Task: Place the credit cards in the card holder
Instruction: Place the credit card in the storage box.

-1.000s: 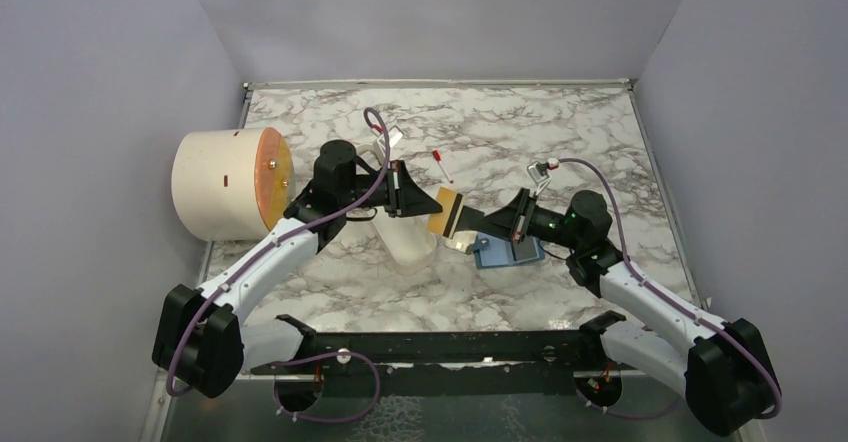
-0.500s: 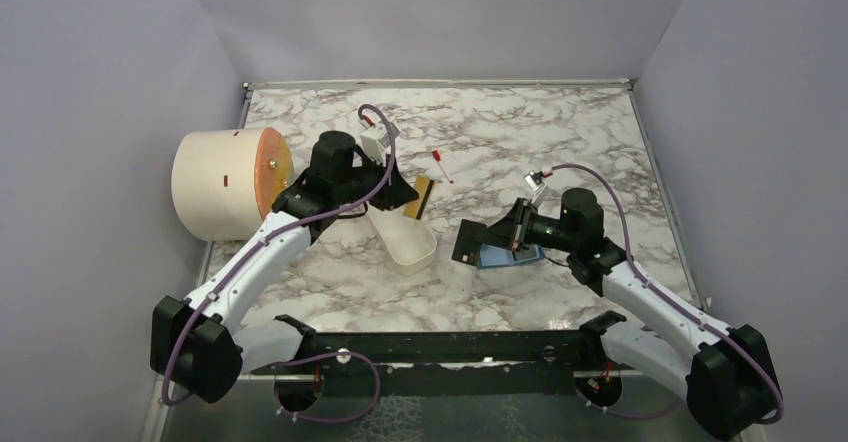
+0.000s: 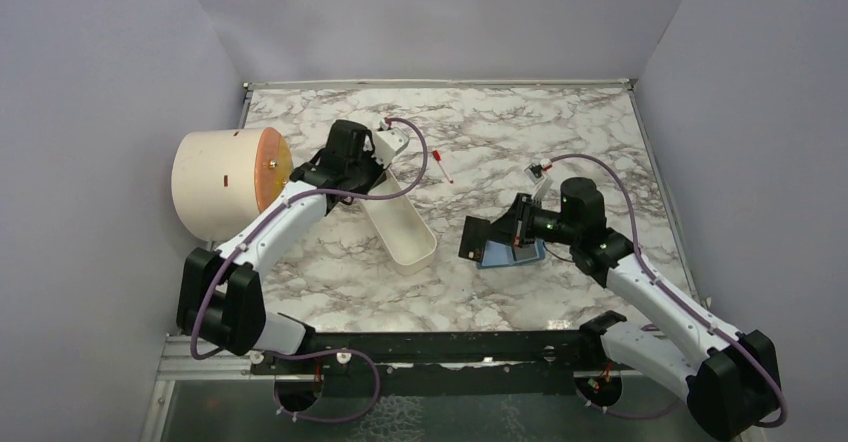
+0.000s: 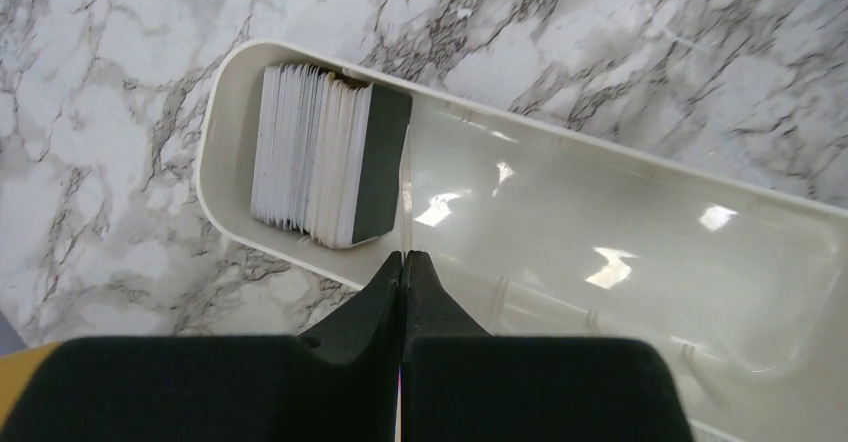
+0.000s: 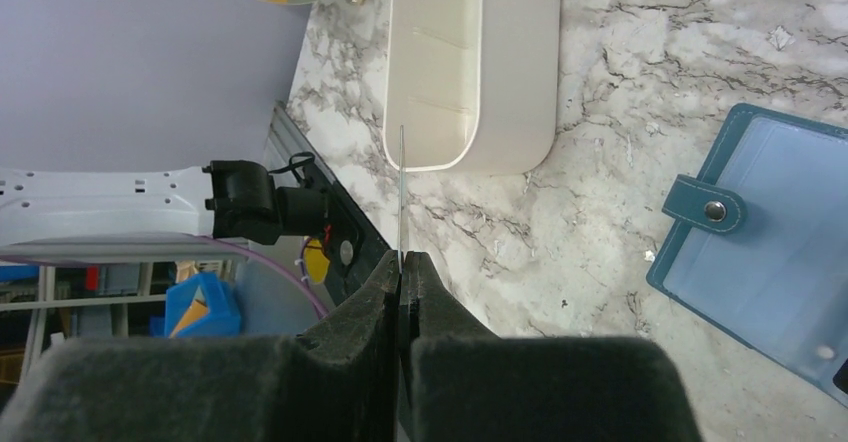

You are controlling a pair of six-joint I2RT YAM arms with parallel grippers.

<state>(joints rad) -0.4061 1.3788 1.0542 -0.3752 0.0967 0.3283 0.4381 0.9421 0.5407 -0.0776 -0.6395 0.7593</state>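
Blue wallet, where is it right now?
The blue wallet lies flat on the table's right half in the top view, partly under the right arm, with the long white tray to its left.

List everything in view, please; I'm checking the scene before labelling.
marble table: one, white-grey, underneath everything
cylinder: one, cream with orange face, table's left edge
tray: one, white, long, mid-table
card stack: one, white with dark grey front, in tray's end
card holder: one, teal-blue, flat right of tray
small stick: one, red-tipped, beyond tray
dark card: one, in right gripper
edge-on card: one, colour unclear, in left gripper over tray
left gripper: black, shut on edge-on card
right gripper: black, shut on dark card
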